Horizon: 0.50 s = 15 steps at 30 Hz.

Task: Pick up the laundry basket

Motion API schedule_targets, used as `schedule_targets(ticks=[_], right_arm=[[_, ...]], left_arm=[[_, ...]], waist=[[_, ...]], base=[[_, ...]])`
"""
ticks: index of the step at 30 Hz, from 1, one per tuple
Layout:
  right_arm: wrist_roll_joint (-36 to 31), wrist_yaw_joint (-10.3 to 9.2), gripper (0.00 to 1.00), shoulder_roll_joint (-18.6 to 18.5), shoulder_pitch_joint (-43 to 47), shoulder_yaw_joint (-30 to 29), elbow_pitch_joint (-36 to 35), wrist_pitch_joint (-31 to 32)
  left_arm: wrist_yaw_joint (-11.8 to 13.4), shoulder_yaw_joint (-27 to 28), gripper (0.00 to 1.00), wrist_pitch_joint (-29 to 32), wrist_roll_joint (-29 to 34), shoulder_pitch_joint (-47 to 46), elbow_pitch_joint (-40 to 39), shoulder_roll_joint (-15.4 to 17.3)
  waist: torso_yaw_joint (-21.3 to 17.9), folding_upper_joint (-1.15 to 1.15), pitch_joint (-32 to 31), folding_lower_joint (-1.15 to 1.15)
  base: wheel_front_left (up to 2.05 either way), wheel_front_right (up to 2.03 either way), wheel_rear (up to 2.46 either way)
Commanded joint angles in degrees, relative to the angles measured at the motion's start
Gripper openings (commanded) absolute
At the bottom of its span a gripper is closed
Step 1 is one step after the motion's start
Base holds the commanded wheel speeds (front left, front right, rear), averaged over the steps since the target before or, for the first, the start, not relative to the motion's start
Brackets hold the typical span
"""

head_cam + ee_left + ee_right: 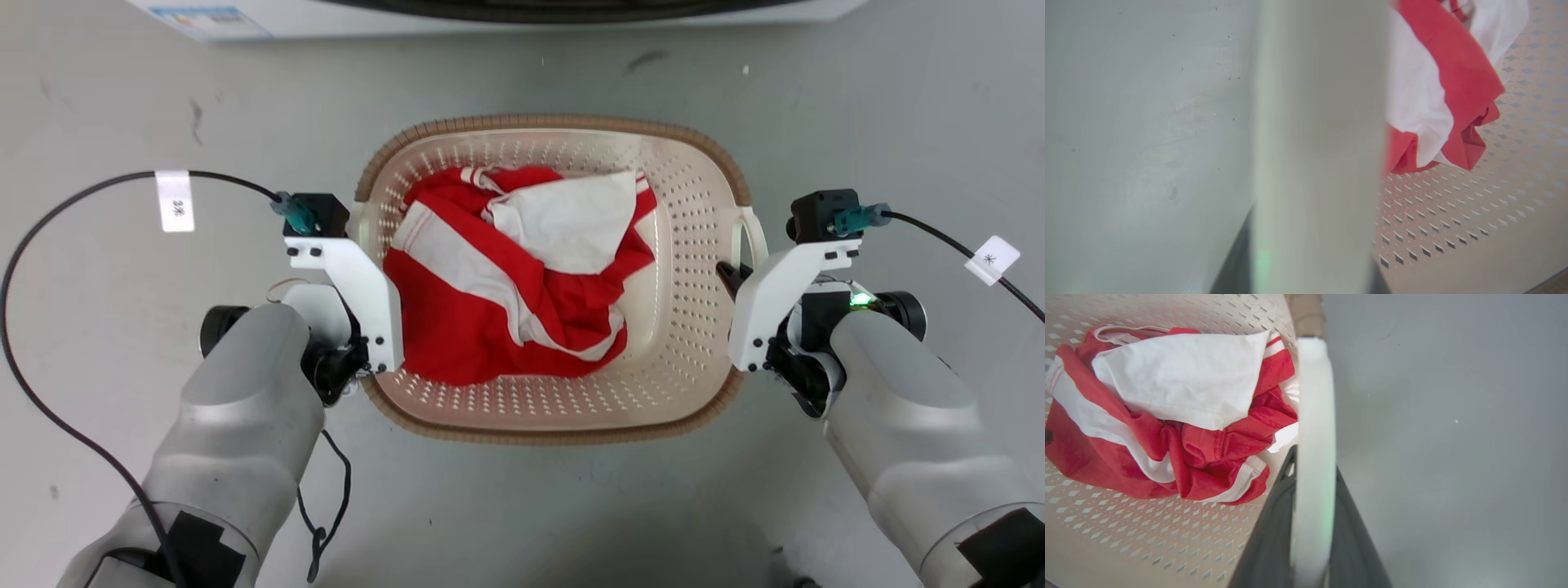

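The cream laundry basket (702,327) with a brown woven-look rim is being lifted off the grey floor between my two arms. A red and white garment (506,286) lies crumpled inside it. At the basket's left side my left gripper (363,265) is mostly hidden under its white wrist bracket. In the left wrist view the blurred white loop handle (1318,143) runs between its dark fingers (1235,261). My right gripper (739,273) is at the right white handle (753,233). The right wrist view shows that handle (1314,416) clamped between two dark fingers (1274,522).
The white base of a washer (522,12) runs along the top edge, just beyond the basket. Black cables with white tags loop off both wrists, one at the left (49,220) and one at the right (947,237). Bare grey floor (122,122) surrounds the basket.
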Motion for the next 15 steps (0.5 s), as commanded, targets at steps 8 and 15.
schedule_targets(ticks=[8,15], right_arm=[[5.6,0.17,0.00,-4.5,1.4,4.3,-0.8,7.9],[9.1,0.10,0.00,-6.8,0.9,5.5,0.2,14.8]], left_arm=[[-0.4,-4.7,0.00,10.1,-6.5,2.5,-0.6,-1.7],[-0.5,-6.3,0.00,15.0,-9.9,0.0,-1.7,-1.5]], waist=[[1.6,0.00,-15.6,0.00],[2.3,0.00,-21.4,0.00]], base=[[0.00,0.00,0.00],[0.00,0.00,0.00]])
